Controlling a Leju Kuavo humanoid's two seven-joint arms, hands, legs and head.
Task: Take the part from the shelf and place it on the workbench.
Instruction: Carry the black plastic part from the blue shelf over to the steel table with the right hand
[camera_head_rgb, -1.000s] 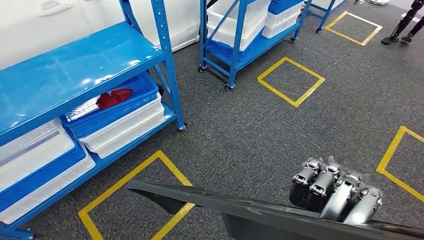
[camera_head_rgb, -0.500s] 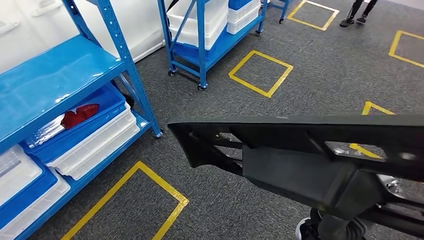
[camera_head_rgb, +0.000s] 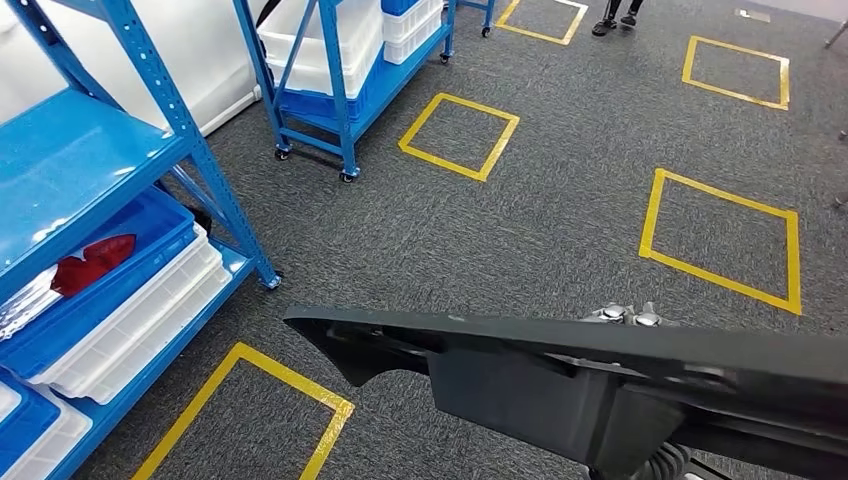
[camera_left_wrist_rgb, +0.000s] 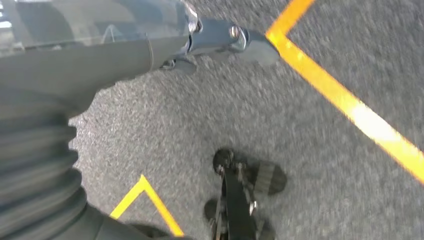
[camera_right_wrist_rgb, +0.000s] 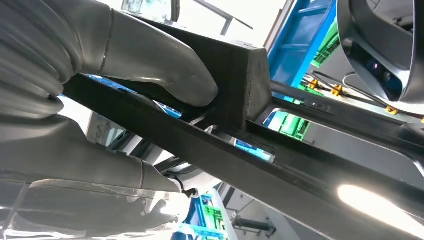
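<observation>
Right hand (camera_right_wrist_rgb: 150, 80) grips long black plastic part (camera_head_rgb: 560, 370) above grey carpet (camera_head_rgb: 560, 220); left hand (camera_left_wrist_rgb: 100, 50) holds nothing, finger spread unclear.

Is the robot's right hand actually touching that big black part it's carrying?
Touching. In the right wrist view the right hand wraps the black part: its thick grey thumb presses on the part's upper face and another finger lies under the bar.

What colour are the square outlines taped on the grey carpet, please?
Yellow square outlines on the grey carpet, clearest in the head view.
</observation>
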